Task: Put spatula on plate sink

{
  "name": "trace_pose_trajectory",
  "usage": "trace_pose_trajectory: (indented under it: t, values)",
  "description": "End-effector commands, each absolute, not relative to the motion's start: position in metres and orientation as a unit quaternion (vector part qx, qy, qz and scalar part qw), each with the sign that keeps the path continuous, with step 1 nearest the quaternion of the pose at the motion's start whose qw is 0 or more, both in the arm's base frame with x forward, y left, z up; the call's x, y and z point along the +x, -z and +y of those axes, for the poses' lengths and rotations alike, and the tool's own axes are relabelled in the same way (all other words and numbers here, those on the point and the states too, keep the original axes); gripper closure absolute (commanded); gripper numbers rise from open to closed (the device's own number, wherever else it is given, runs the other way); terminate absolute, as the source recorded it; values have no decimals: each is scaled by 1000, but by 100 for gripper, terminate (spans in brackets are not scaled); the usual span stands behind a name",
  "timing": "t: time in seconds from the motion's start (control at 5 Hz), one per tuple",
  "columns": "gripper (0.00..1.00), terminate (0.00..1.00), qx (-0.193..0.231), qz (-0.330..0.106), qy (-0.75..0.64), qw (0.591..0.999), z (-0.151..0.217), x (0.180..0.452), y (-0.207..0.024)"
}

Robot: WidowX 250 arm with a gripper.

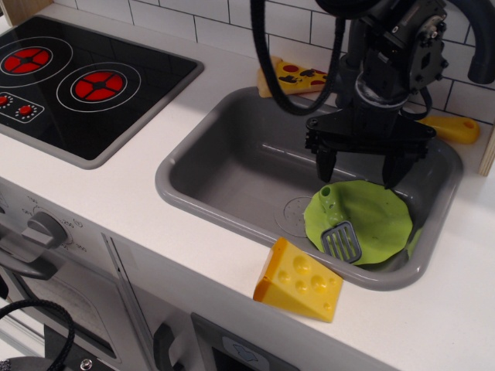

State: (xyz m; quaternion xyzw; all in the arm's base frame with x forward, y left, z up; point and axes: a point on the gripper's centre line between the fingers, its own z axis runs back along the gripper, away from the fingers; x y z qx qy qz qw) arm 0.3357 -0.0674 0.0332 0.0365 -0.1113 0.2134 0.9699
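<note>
The spatula (340, 236) lies on the left part of the lime-green plate (371, 224): its slotted grey blade points toward the front and its lime-green handle toward the back. The plate rests in the right end of the grey sink (224, 166). My gripper (360, 171) hangs open and empty above the plate's back edge, with its fingers spread wide and clear of the spatula.
A yellow cheese wedge (299, 280) sits on the counter in front of the sink. A pizza slice (292, 77) and a yellow-handled toy knife (451, 128) lie behind the sink. A black stove top (73, 77) is at the left. A dark faucet (479, 42) stands at the top right.
</note>
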Motion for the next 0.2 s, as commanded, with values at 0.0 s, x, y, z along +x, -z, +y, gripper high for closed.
trace_pose_trajectory:
  t: [0.0]
  values:
    - [0, 100, 22, -137, -217, 966, -67, 341, -54]
